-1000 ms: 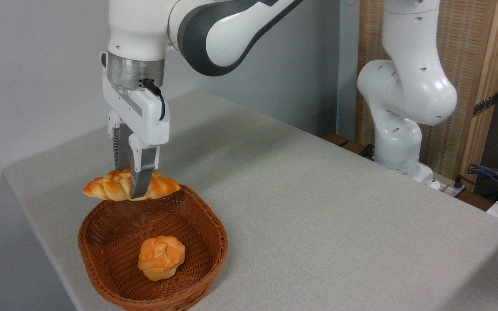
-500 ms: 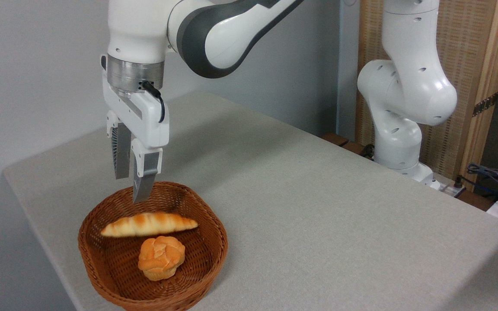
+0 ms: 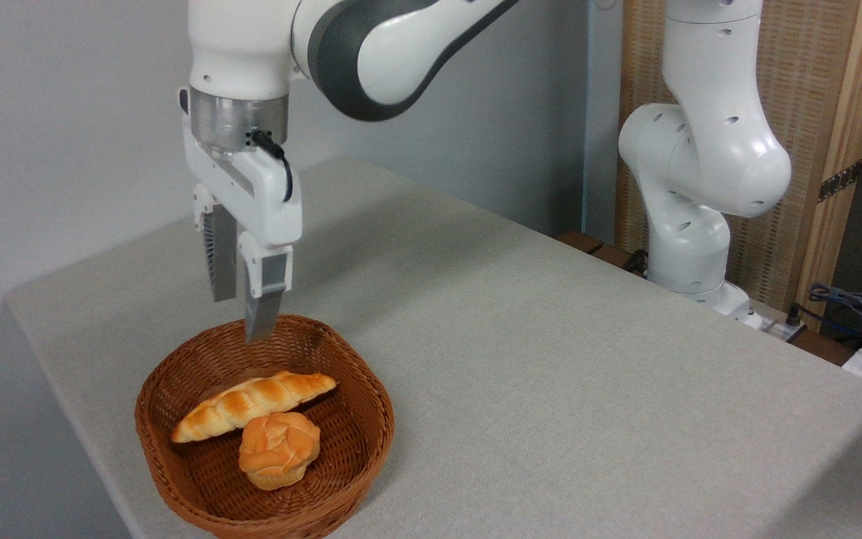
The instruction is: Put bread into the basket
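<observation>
Your braided loaf [image 3: 253,405] lies inside the wicker basket [image 3: 360,464], slanted, right end higher, touching the round knotted bun [image 3: 279,450] just in front of it. Claw [image 3: 244,318] hangs empty above the basket's back rim, jaws spread, clear of both breads. Basket sits at the near left corner of the grey table [image 3: 551,359]; cables [image 3: 850,299] lie off its far right edge.
</observation>
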You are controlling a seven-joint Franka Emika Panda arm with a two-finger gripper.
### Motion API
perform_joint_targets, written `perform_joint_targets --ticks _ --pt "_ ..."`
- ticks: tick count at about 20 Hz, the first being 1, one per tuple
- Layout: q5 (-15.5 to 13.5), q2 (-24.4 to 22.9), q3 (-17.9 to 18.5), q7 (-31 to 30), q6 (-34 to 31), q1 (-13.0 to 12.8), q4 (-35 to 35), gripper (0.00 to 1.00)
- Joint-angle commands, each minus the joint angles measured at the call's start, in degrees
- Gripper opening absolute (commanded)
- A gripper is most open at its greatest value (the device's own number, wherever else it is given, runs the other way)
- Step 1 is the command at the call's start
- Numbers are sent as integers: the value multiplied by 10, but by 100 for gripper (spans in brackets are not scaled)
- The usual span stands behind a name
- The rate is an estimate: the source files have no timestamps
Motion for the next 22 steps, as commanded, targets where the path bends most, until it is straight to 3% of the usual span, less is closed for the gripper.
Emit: perform_joint_targets --ticks 1,5,13,22 --pt "3 -19 12 -9 -108 -1 39 100" --pt "8 -18 25 -4 -222 -1 84 100" --pt "8 -19 76 -1 -332 -1 126 100" --pt "8 -19 96 30 -337 -1 146 100"
